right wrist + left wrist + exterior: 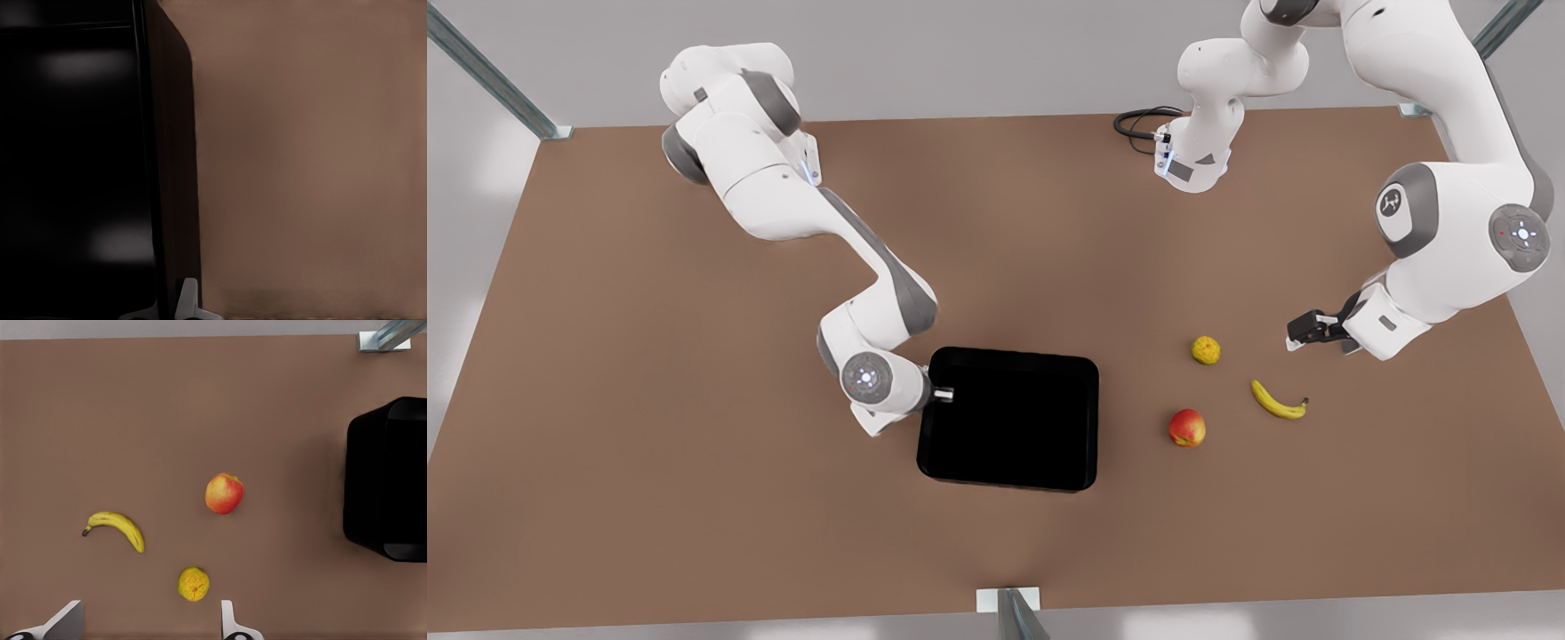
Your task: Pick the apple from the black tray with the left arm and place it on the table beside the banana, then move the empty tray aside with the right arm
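Note:
The red-orange apple rests on the brown table, just toward the front view's left of the banana and apart from it. The black tray lies empty near the table's middle. My left gripper hovers open behind the banana, holding nothing. My right gripper sits at the tray's rim on the front view's left side, its fingers closed across the rim wall.
A dull yellow bumpy fruit lies between the left gripper and the apple. A black cable loops at the back edge. A metal bracket marks the front edge. Bare tabletop stretches to the tray's left and front.

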